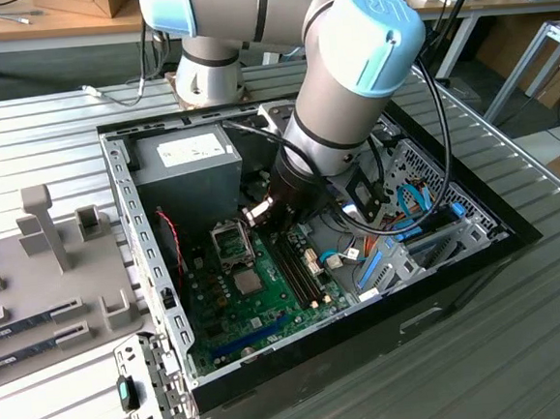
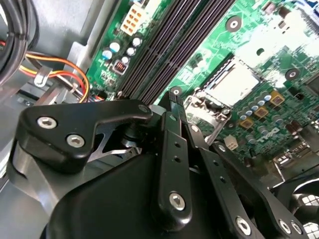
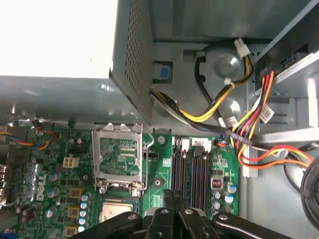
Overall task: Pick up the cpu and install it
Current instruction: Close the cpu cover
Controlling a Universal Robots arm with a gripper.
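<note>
Looking down in the exterior view, you see the arm [image 1: 347, 78] reaching into the open computer case [image 1: 154, 278] that sits on the ribbed tabletop [image 1: 524, 346]. The cpu [image 1: 248, 282] lies flat on the green motherboard [image 1: 230, 315]. It sits just at six o'clock from the raised socket bracket [image 1: 232, 240] and at nine o'clock from the black memory slots [image 1: 299, 266]. The arm's wrist hangs above the slots, at about one o'clock from the cpu and apart from it.

The first wrist view gives you what the exterior view hides: the tool [image 3: 173, 196] with its two black fingers [image 3: 168, 199] pressed together and nothing between them. Their tips are over the board between the socket and the memory slots [image 3: 192, 172]. In this view the cpu [image 3: 117, 211] shows as a pale square beside the hinged bracket [image 3: 118, 157], which stands open. A bundle of yellow, red and orange cables [image 3: 239, 134] runs past the perforated power supply [image 3: 129, 59].

The second wrist view looks along the tool's linkage, with one fingertip [image 2: 175, 94] close to the bracket. The silvery cpu [image 2: 232, 79] is uncovered and not touched by the tool.

For writing, the power supply [image 1: 185, 173] carries a white label [image 1: 193, 150] on top. You cannot make out its print.
</note>
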